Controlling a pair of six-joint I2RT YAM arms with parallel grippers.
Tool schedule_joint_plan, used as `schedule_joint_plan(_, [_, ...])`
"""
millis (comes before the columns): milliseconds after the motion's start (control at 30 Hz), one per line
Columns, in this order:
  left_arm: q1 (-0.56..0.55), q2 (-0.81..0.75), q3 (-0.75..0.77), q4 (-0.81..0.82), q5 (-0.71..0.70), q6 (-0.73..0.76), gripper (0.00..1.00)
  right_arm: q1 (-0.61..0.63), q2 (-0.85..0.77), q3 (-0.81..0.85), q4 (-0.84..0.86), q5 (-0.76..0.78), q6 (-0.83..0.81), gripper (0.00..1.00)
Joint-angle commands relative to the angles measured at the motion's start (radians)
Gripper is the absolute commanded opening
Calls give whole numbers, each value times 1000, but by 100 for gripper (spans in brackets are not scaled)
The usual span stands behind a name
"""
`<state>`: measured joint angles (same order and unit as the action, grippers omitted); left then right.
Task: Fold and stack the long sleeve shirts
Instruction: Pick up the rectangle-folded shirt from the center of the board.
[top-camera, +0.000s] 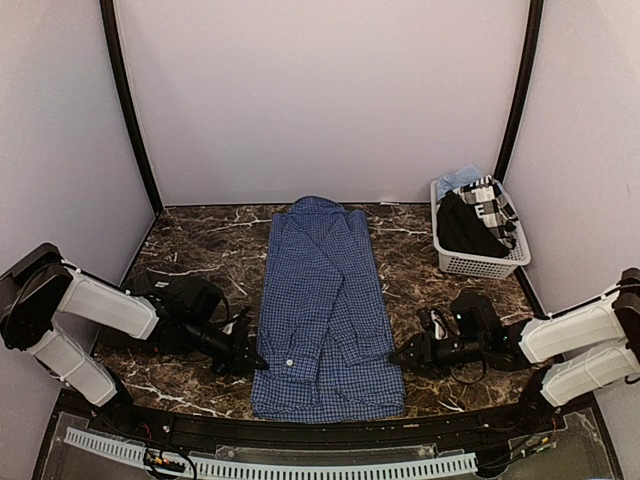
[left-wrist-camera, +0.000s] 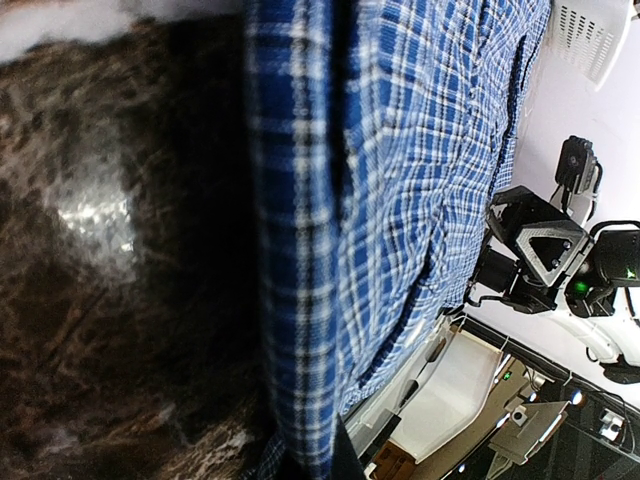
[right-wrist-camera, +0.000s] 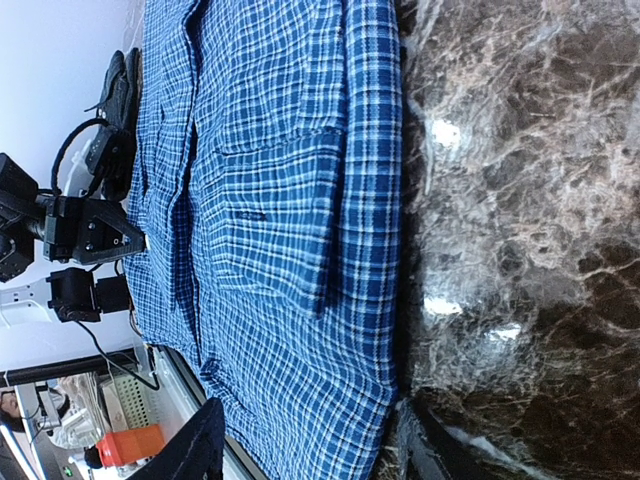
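The blue checked shirt (top-camera: 325, 310) lies flat in the middle of the table, collar at the far end, sleeves folded in over the front. My left gripper (top-camera: 250, 355) is at the shirt's left edge near the hem. In the left wrist view (left-wrist-camera: 305, 462) its jaws stand close together with the edge of the cloth (left-wrist-camera: 300, 300) between them. My right gripper (top-camera: 398, 355) is at the shirt's right edge. In the right wrist view (right-wrist-camera: 305, 452) its fingers (right-wrist-camera: 190, 450) are wide apart around the shirt's edge (right-wrist-camera: 370, 300). The near-black shirt (top-camera: 462, 228) lies in the basket.
A white slatted basket (top-camera: 482, 266) stands at the back right, holding the dark shirt, a black-and-white checked cloth (top-camera: 495, 205) and a pale blue cloth (top-camera: 458, 178). The table (top-camera: 190, 245) is dark marble with walls on three sides.
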<state>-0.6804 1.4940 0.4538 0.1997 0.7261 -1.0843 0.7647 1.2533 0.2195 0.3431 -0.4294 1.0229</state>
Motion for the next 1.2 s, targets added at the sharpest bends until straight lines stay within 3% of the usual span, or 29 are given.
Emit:
schedule_joint_plan(0, [4, -7, -7, -31, 21, 18, 0, -4, 38, 22, -70, 43, -32, 56])
schedule_joint_plan(667, [4, -8, 0, -52, 15, 30, 0, -19, 123, 65, -3, 26, -49, 48])
schedule_joint_plan(1167, [4, -7, 5, -55, 15, 32, 0, -31, 135, 76, 15, 13, -59, 48])
